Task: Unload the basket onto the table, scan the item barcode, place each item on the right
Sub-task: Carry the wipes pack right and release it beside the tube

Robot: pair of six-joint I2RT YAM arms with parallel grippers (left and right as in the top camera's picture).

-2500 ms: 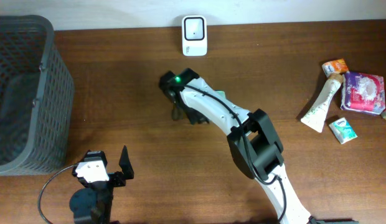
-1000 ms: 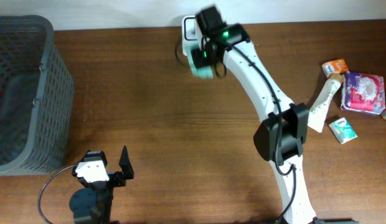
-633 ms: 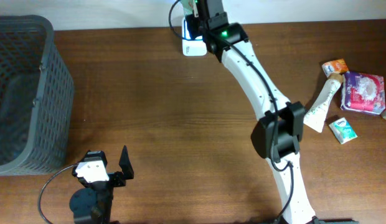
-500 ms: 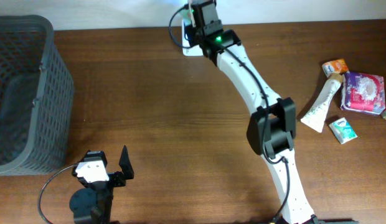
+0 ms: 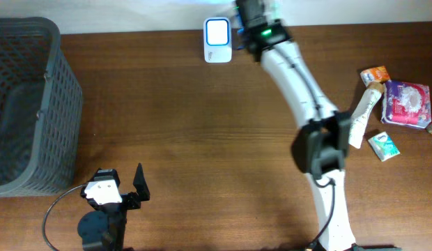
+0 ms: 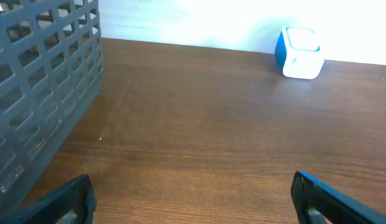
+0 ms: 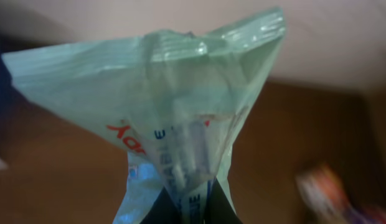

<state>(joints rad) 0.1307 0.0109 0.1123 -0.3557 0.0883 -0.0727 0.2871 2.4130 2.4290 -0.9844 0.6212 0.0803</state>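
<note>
**Brown wood-grain table (image 5: 174, 125), pale wall (image 6: 199, 18) behind its far edge; right gripper (image 7: 192, 202) clamped on green pouch (image 7: 174, 118).**
The pouch, thin crinkled translucent plastic with printed lettering, is held at the table's far edge, just right of the boxy white scanner (image 5: 217, 31). The left gripper (image 6: 192, 200) stands spread wide, holding nothing, near the front edge. A grey lattice basket (image 5: 28, 104) fills the left edge. A tube (image 5: 361, 115) and packets (image 5: 404, 103) lie at the right edge.

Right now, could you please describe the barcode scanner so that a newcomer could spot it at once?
Follow the brown table along its far edge, by the white wall. Near the middle stands the scanner, a small white box. Unlike the colourful packets at the right end, its face glows bluish.
</note>
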